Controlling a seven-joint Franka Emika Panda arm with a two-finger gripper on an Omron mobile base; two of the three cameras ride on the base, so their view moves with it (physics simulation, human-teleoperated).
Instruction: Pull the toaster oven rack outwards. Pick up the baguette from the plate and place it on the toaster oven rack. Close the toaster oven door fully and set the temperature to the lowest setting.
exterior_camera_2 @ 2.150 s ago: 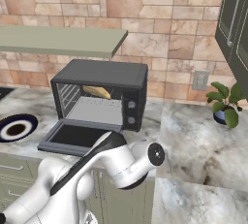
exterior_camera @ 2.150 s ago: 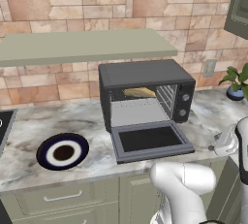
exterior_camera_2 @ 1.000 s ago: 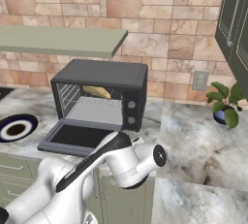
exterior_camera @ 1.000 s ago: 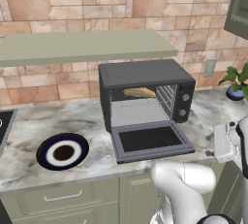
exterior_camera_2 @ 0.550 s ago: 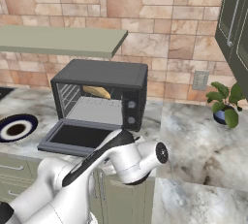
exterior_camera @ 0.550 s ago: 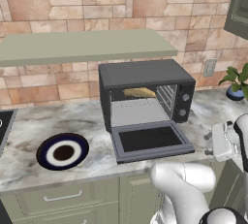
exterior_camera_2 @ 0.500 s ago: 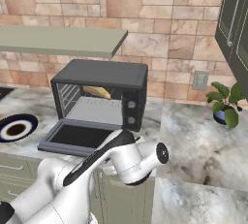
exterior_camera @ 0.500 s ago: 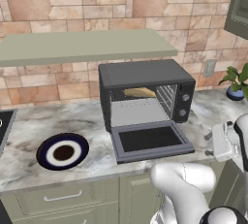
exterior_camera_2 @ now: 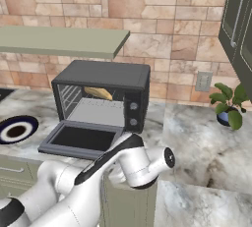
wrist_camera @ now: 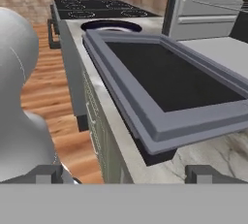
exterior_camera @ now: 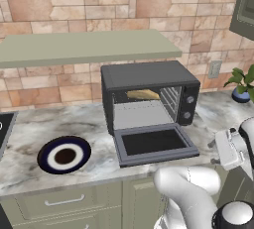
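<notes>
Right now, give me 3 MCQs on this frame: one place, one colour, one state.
1. Where is the baguette?
A. on the plate
B. inside the toaster oven
C. on the open door

2. What colour is the plate's outer rim?
A. dark navy
B. red
C. green

3. How does the toaster oven door stand?
A. shut
B. dropped open
C. missing

Answers:
1 B: the loaf lies at the back of the toaster oven cavity.
2 A: navy rim, white ring, brown centre.
3 B: the door lies flat over the counter edge.
</notes>
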